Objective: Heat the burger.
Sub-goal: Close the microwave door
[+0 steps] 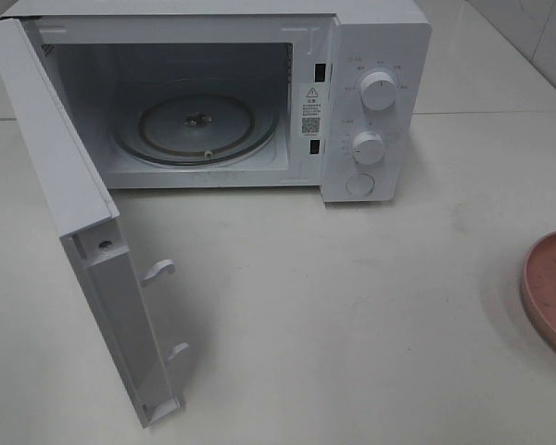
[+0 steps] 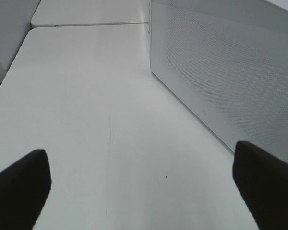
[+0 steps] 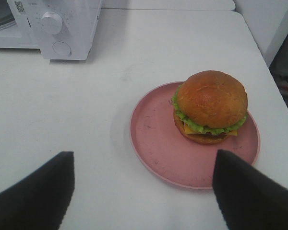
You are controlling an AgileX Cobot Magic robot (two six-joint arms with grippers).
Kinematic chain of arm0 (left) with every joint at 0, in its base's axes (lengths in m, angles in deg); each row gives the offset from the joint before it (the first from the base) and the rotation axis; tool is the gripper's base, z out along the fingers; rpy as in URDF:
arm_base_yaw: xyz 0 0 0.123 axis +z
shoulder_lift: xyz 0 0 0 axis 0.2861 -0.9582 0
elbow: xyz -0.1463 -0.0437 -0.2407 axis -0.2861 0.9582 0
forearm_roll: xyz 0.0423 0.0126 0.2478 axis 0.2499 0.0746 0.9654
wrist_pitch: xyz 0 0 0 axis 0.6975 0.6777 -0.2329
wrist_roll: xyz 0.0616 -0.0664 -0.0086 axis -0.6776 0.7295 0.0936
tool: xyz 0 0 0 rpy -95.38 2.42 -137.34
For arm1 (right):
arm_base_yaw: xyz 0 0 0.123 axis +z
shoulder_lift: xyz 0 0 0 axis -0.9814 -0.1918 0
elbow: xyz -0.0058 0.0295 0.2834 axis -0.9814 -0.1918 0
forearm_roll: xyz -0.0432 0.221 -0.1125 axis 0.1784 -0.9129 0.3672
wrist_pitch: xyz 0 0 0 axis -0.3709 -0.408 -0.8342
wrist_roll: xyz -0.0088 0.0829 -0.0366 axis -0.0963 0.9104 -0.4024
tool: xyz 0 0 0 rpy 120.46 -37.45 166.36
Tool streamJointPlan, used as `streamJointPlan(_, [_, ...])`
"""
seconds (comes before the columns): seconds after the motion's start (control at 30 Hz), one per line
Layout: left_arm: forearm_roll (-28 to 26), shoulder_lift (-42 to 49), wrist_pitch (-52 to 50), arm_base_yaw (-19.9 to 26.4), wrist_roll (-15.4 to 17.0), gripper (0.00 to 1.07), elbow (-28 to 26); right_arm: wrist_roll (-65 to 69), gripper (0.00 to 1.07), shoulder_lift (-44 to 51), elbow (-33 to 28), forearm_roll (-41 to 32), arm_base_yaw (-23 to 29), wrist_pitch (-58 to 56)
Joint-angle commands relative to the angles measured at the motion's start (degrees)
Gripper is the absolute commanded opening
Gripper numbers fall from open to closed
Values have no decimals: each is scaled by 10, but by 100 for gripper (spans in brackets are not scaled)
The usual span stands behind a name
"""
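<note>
White table (image 1: 352, 306) shows only the frame-cut plate (image 1: 551, 292) edge, burger (image 3: 210, 106) unseen overhead

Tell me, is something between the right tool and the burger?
Nothing visible. The right tool is open, and only bare table and the rim of the plate lie before the burger. The microwave door is open.

Plain test bench staged as kitchen, white microwave (image 1: 213, 97) on bare white table (image 1: 352, 315), tiled wall behind
</note>
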Motion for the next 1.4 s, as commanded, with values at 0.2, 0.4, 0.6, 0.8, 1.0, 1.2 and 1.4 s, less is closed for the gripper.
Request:
streamJointPlan(0.2, [0,14,-2,1,-1,98,1,1,76,15,-3,1,-3,3])
streamJointPlan(0.4, [-1,14,-2,1,-1,98,1,1,76,15,-3,1,-3,3])
streamJointPlan(0.6, [-8,14,-2,1,-1,98,1,1,76,15,-3,1,-3,3])
streamJointPlan(0.8, [-8,14,-2,1,0,98,1,1,76,15,-3,1,-3,3])
streamJointPlan(1.0, [-6,0,-12,1,3,97,-18,1,76,15,-3,1,-3,3])
streamJointPlan(1.2, [-2,-37,-61,1,3,88,-24,1,76,15,-3,1,-3,3])
streamJointPlan(1.4, [-6,-89,-146,1,3,60,-23,1,76,15,-3,1,-3,3])
